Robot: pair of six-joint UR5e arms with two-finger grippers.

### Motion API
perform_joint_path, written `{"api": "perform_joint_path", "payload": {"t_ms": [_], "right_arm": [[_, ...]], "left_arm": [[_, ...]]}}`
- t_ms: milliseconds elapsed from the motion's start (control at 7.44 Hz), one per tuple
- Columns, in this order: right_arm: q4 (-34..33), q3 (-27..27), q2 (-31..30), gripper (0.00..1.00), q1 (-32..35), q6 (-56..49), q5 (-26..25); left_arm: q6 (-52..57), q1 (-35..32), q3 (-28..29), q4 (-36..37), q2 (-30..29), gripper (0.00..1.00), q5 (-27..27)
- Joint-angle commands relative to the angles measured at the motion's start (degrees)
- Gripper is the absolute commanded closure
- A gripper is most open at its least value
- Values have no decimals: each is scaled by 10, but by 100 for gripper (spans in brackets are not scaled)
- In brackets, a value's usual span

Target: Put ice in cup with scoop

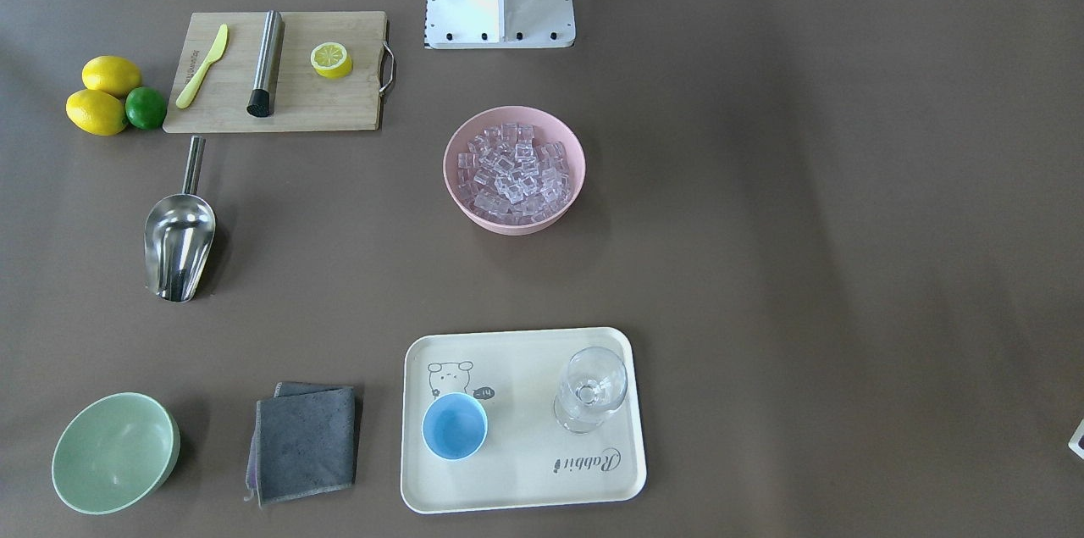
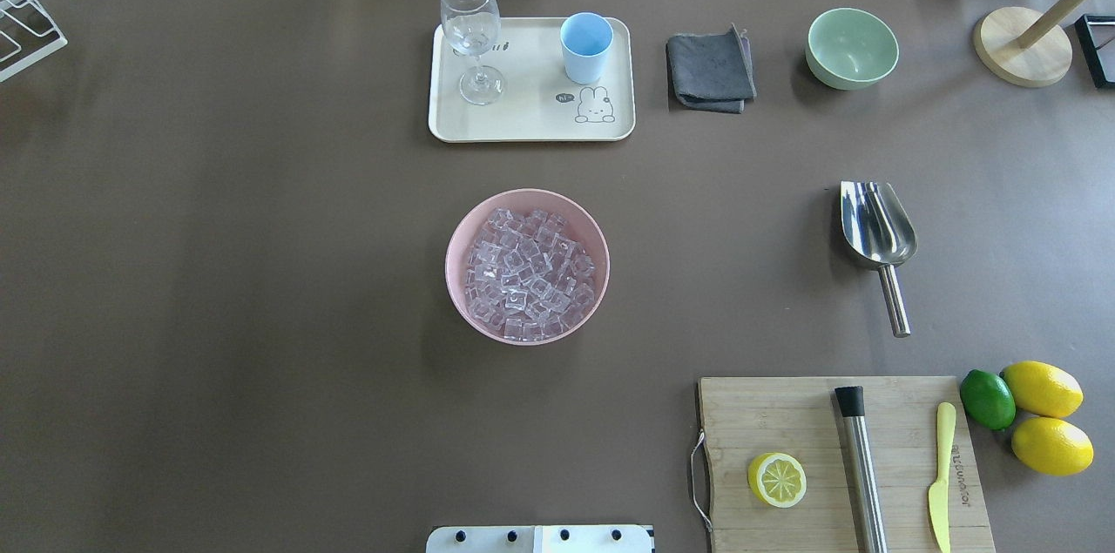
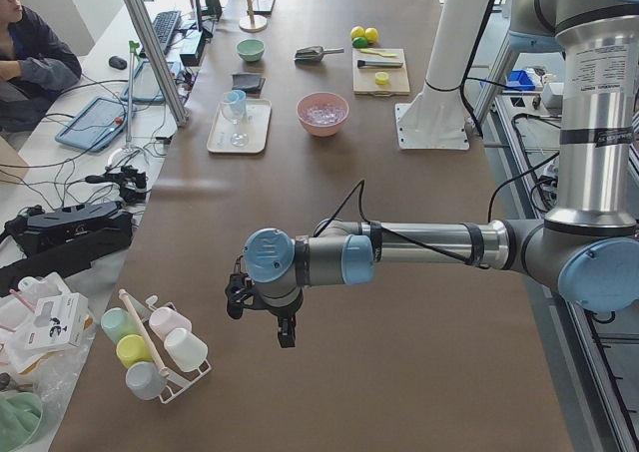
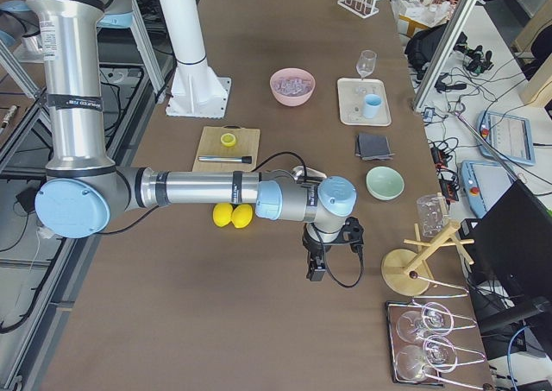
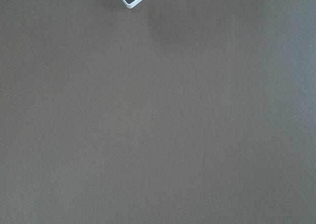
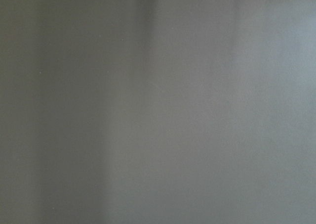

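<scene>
The ice (image 1: 514, 169) is a heap of clear cubes in a pink bowl (image 2: 462, 226) at the table's middle. The light-blue cup (image 1: 455, 426) stands upright on a cream tray (image 1: 525, 479), also in the overhead view (image 2: 586, 45). The steel scoop (image 1: 179, 237) lies on the table by itself, handle toward the cutting board, also in the overhead view (image 2: 875, 231). My left gripper (image 3: 285, 334) hangs over bare table far from them; my right gripper (image 4: 315, 272) hangs near the lemons' end. I cannot tell whether either is open or shut.
A cutting board (image 2: 810, 414) holds a lemon half, a steel rod (image 2: 861, 466) and a yellow knife. Two lemons and a lime (image 2: 988, 399) lie beside it. A stemmed glass (image 2: 473, 30) shares the tray. A grey cloth (image 2: 710, 65) and a green bowl (image 2: 851, 48) lie beyond.
</scene>
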Motion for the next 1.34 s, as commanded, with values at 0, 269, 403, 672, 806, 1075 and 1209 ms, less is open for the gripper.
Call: {"api": "perform_joint_path", "payload": {"t_ms": [0,269,403,672,806,1075,1209], "right_arm": [[-1,2,-1,0,7,0,2],[-1,2,-2,0,7,1,3],[-1,2,-1,0,7,2,3],[-1,3,-5,0,8,1,3],[-1,17,-8,0,8,2,3],[0,32,-12,0,-2,7,-1],[0,39,-9,0,-13,44,9]], "left_arm": [[0,0,-2,4,0,1,-1],[0,0,-5,3,1,1,-1],[0,2,-6,2,-1,1,-1],[0,11,-7,0,-8,1,-2],[1,12,-6,-1,-10,1,-2],[1,51,-3,-41,-10,1,-1],[0,73,-2,-71,-10,1,-1]]}}
